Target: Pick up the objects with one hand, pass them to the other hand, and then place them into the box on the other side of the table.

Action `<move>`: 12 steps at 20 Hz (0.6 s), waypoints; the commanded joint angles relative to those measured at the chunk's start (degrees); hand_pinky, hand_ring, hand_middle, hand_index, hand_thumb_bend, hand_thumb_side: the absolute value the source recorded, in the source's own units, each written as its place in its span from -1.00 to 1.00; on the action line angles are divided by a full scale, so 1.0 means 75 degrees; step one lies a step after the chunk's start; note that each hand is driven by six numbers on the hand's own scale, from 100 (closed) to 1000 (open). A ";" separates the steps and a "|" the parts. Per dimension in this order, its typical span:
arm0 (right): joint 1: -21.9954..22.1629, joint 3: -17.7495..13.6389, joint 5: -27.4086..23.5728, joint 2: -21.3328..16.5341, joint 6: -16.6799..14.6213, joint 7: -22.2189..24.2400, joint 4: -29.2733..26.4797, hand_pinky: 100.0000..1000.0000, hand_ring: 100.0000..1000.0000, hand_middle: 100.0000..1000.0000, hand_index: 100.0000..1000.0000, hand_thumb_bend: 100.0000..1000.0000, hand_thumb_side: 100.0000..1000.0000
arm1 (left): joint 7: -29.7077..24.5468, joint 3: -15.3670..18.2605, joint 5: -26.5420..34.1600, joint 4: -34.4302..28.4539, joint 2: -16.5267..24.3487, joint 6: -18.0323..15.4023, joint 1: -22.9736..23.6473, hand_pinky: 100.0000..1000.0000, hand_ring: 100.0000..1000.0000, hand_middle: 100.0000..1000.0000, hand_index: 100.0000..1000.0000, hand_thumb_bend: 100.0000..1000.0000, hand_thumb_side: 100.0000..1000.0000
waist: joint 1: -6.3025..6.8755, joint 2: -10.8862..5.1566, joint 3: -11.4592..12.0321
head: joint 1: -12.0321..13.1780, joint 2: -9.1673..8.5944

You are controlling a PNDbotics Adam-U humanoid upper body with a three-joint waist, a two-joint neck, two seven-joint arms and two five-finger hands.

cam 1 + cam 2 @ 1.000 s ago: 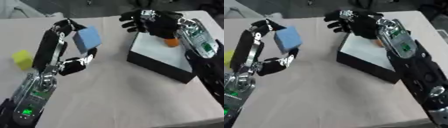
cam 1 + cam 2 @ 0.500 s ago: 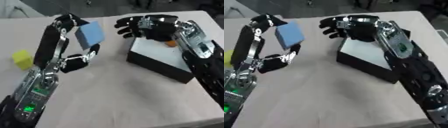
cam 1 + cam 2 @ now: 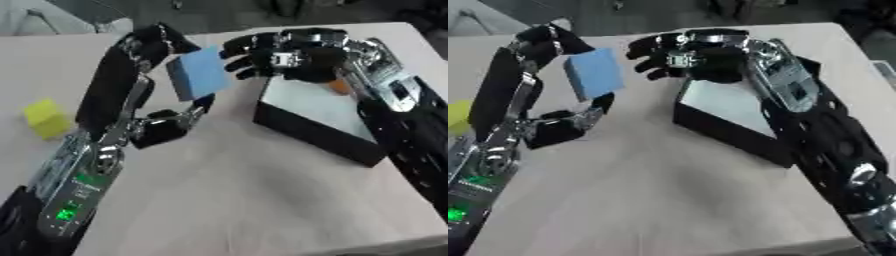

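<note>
The left hand (image 3: 149,80) grips the blue block (image 3: 200,73) between thumb and fingers, now raised closer to the box (image 3: 325,120). The right hand (image 3: 293,57), fingers spread open, has advanced to just beside the block.

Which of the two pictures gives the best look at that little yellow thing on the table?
The left eye view: the yellow block shows whole there, sitting on the table left of the left arm. The right eye view catches only a sliver of it at the picture's left edge.
</note>
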 commanded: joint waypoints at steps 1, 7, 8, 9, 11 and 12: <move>-0.0221 0.0030 -0.0152 -0.0048 -0.0006 0.0055 -0.0142 1.00 1.00 1.00 1.00 -1.00 0.02 | 0.0163 -0.0083 -0.0376 -0.0232 0.0116 -0.0391 -0.0247 0.55 0.32 0.14 0.12 -0.99 -1.00 | -0.0113 -0.0141 -0.0005 | -0.0066 -0.0063; -0.0292 0.0195 -0.0225 0.0052 -0.0085 0.0058 -0.0279 1.00 1.00 1.00 1.00 -1.00 0.04 | 0.0660 -0.0222 -0.1148 -0.0191 0.0094 -0.0933 -0.0400 0.54 0.36 0.17 0.12 -0.88 -1.00 | -0.0144 -0.0096 -0.0009 | -0.0142 -0.0116; -0.0268 0.0222 -0.0254 0.0023 -0.0116 0.0058 -0.0339 1.00 1.00 1.00 1.00 -1.00 0.04 | 0.0720 -0.0236 -0.1213 -0.0163 0.0093 -0.0964 -0.0420 0.54 0.36 0.17 0.12 -0.88 -1.00 | -0.0147 -0.0090 -0.0007 | -0.0148 -0.0127; -0.0241 0.0251 -0.0284 -0.0007 -0.0145 0.0058 -0.0406 1.00 1.00 1.00 1.00 -1.00 0.04 | 0.0783 -0.0244 -0.1266 -0.0140 0.0084 -0.0984 -0.0434 0.54 0.36 0.17 0.12 -0.87 -1.00 | -0.0151 -0.0085 -0.0003 | -0.0161 -0.0135; -0.0188 0.0316 -0.0343 -0.0061 -0.0201 0.0058 -0.0541 1.00 1.00 1.00 1.00 -1.00 0.04 | 0.0915 -0.0251 -0.1358 -0.0110 0.0063 -0.1010 -0.0455 0.54 0.36 0.17 0.12 -0.87 -1.00 | -0.0155 -0.0079 0.0005 | -0.0193 -0.0151; -0.0168 0.0351 -0.0382 -0.0069 -0.0223 0.0058 -0.0602 1.00 1.00 1.00 1.00 -1.00 0.05 | 0.0966 -0.0253 -0.1384 -0.0086 0.0055 -0.1009 -0.0461 0.54 0.36 0.17 0.12 -0.87 -1.00 | -0.0157 -0.0078 0.0007 | -0.0208 -0.0156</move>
